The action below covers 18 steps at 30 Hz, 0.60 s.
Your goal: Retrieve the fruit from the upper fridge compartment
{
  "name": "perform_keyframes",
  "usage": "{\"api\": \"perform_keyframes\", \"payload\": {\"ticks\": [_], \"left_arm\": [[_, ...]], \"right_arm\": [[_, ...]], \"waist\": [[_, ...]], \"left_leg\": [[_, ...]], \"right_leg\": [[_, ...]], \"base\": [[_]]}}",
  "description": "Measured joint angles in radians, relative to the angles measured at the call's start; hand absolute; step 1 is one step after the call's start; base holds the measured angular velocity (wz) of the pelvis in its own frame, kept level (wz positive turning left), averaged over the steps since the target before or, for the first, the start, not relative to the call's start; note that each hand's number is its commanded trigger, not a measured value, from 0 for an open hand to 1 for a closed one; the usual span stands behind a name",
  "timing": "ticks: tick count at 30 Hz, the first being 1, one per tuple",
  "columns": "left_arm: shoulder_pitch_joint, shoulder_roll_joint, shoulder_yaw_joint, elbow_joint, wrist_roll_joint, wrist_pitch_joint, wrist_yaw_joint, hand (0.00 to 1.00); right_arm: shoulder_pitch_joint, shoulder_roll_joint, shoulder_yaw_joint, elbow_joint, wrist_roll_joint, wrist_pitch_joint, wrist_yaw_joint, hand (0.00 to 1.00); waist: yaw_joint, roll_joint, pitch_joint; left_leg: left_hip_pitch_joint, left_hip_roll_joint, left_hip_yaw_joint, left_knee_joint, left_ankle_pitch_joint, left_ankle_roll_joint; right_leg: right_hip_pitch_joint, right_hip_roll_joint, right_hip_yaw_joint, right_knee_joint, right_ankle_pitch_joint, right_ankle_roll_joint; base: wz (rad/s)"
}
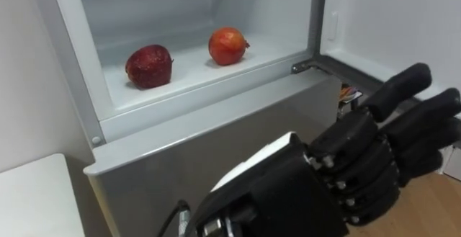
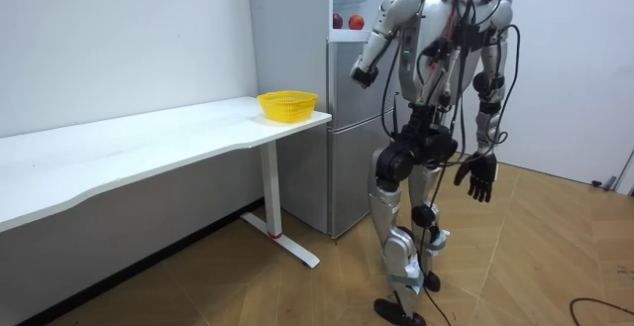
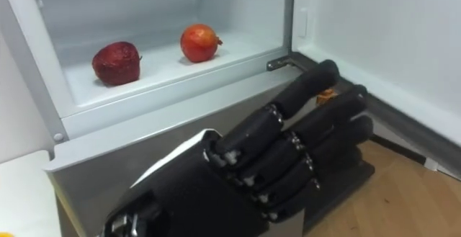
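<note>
Left hand [image 1: 346,172]: fingers [image 1: 414,118] loosely extended, slightly apart, empty. Dark fruit [image 1: 149,66] and red fruit [image 1: 228,46] on fridge shelf [image 1: 191,71], up-left of fingers. Right hand [image 2: 479,177] hangs relaxed.

Upper fridge shelf [image 1: 194,73], white, before me: one dark red pomegranate [image 1: 149,66] on the left, one brighter red pomegranate [image 1: 228,46] on the right, apart. White table [image 2: 149,148], on my left: one yellow basket [image 2: 287,105] at its fridge end.
</note>
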Motion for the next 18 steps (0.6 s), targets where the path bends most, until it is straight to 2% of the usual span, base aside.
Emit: {"api": "perform_keyframes", "payload": {"ticks": [7, 13, 15, 18], "left_arm": [[-0.002, 0.0, 0.001, 0.0, 0.0, 0.0, 0.001, 0.0], [-0.032, 0.0, 0.003, 0.016, 0.006, 0.0, 0.001, 0.0], [-0.033, 0.005, 0.003, 0.015, 0.033, 0.0, 0.001, 0.0], [-0.032, 0.019, 0.025, 0.003, 0.05, 0.0, 0.002, 0.0]], "right_arm": [[0.019, -0.002, 0.0, -0.002, 0.033, 0.001, -0.003, 0.0], [0.012, -0.002, 0.02, -0.003, 0.016, 0.0, -0.003, 0.0], [0.008, -0.002, 0.019, -0.004, -0.007, -0.002, -0.003, 0.0], [0.007, -0.002, 0.02, -0.008, -0.011, -0.01, -0.002, 0.0]], "waist": [[0.001, 0.0, -0.0002], [0.01, -0.001, -0.0005], [0.025, 0.0, -0.0008], [0.068, 0.004, -0.0048]], "left_leg": [[0.002, 0.004, 0.005, -0.001, -0.002, -0.003], [-0.005, 0.005, 0.0, -0.002, -0.002, -0.003], [-0.007, 0.005, -0.001, -0.001, -0.002, -0.003], [-0.009, 0.006, -0.004, 0.0, -0.001, -0.003]], "right_leg": [[-0.001, 0.005, 0.004, 0.0, 0.002, -0.002], [-0.002, 0.005, 0.001, 0.0, 0.002, -0.003], [-0.002, 0.005, -0.001, 0.0, 0.002, -0.003], [-0.001, 0.005, -0.006, 0.0, 0.005, -0.006]], "base": [[-0.02], [0.0], [0.02], [0.01]]}}
